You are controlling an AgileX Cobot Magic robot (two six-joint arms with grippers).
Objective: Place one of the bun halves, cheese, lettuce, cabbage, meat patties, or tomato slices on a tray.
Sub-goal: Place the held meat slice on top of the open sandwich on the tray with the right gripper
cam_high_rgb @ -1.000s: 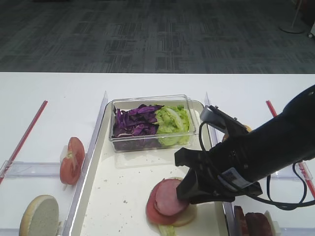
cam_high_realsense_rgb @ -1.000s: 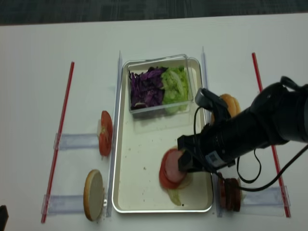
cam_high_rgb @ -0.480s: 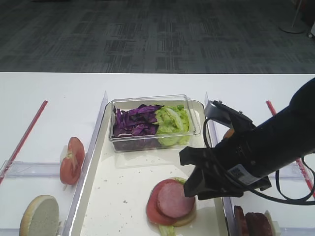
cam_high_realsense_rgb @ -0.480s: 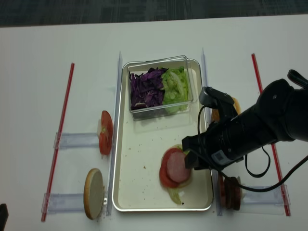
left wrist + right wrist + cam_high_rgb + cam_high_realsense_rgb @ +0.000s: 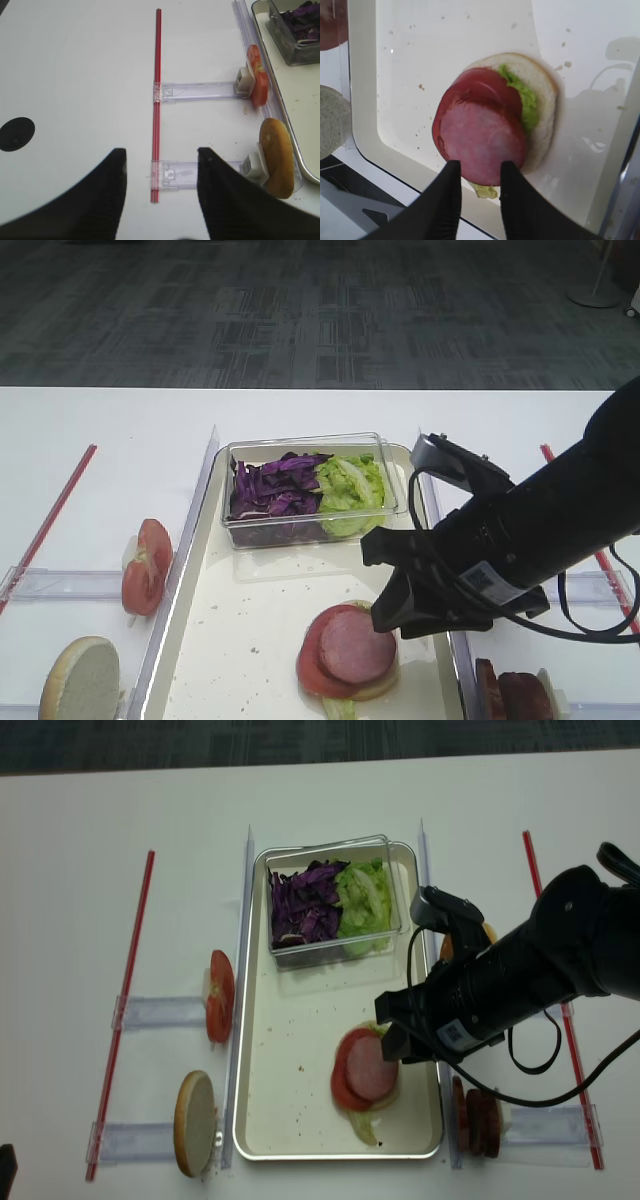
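The tray (image 5: pixel 205 610) holds a box (image 5: pixel 305 445) of cabbage (image 5: pixel 272 490) and lettuce (image 5: pixel 350 485), and a stacked bun (image 5: pixel 542 100) under the empty, slightly open right gripper (image 5: pixel 480 192).

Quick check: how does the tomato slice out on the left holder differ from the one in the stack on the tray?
The holder tomato slice stands on edge beside the tray; the stacked tomato slice lies flat. The holder slice is fully exposed; the stacked one sits on lettuce under a meat patty. Both are red rounds.
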